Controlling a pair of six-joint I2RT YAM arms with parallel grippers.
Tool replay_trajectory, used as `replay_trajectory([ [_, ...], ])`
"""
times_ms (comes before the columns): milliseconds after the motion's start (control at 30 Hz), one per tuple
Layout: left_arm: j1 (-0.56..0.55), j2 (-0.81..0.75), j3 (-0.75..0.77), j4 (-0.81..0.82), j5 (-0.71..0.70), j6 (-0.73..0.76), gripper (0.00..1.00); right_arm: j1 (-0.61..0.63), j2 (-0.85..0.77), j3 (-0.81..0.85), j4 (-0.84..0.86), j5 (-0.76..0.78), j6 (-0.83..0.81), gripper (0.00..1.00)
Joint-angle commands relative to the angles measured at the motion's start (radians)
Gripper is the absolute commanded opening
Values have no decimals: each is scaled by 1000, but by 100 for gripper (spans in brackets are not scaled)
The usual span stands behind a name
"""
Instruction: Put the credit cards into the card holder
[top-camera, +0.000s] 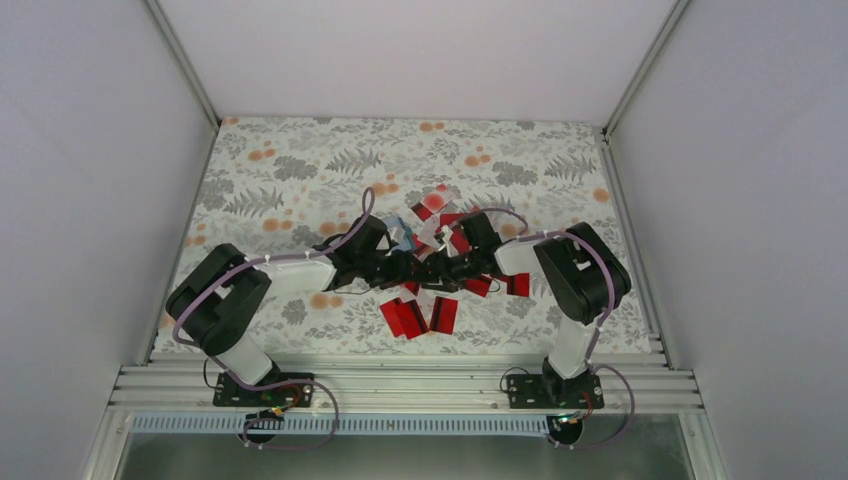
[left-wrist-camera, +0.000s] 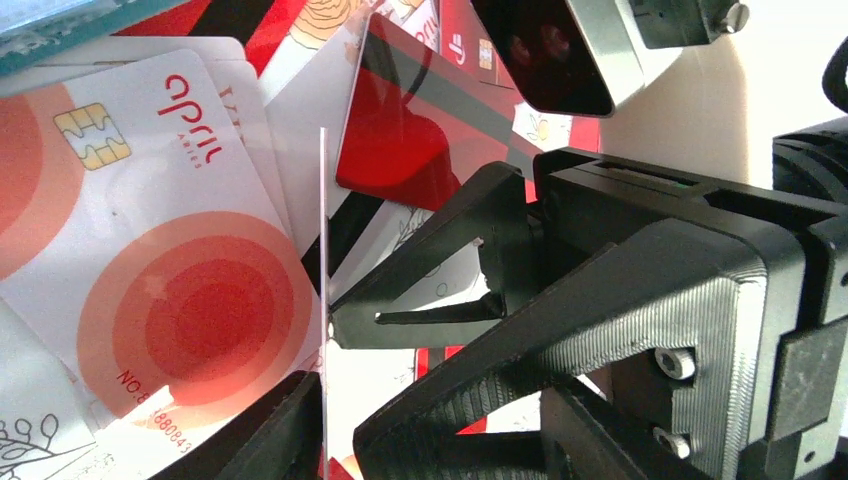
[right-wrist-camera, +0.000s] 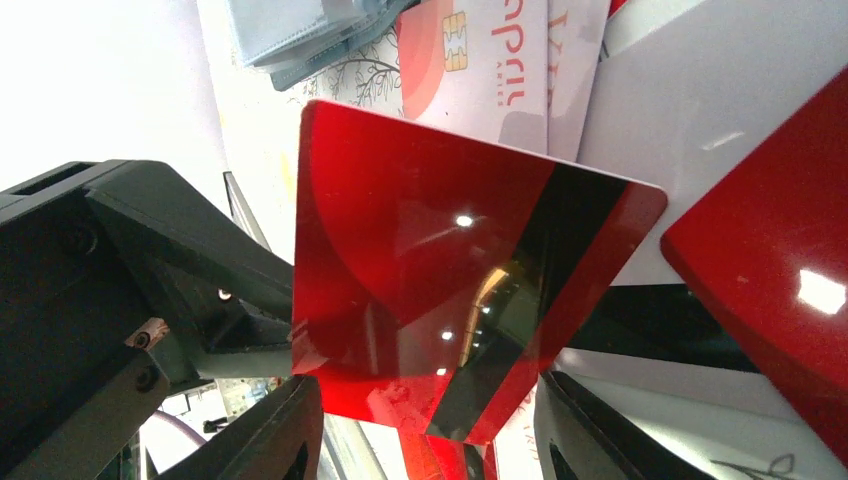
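At the middle of the table, near the teal card holder, the right gripper clamps a red, black-striped credit card by its edges, while the half-open left gripper straddles an edge-on card, grip unclear, over pale cards branded "april".

2 arms bent inward, left hand, right hand nearly meeting
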Motion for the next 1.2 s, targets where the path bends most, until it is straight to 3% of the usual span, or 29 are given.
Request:
replay_trajectory([
  [0, -1, 19, -16, -5, -27, 8, 52, 38, 102, -78, -187, 211, -9, 55],
  [133, -1, 23, -15, -18, -54, 13, 41, 37, 105, -78, -187, 210, -12, 54],
  [567, 12, 76, 22, -71, -135, 34, 32, 39, 108, -81, -197, 212, -26, 52],
  [833, 31, 107, 26, -88, -162, 53, 30, 37, 102, -91, -202, 221, -36, 40],
  [967, 31, 119, 24, -84, -168, 63, 29, 37, 105, -97, -199, 220, -39, 30],
  [1167, 31, 120, 23, -94, -186, 70, 27, 35, 99, -108, -198, 226, -40, 25],
])
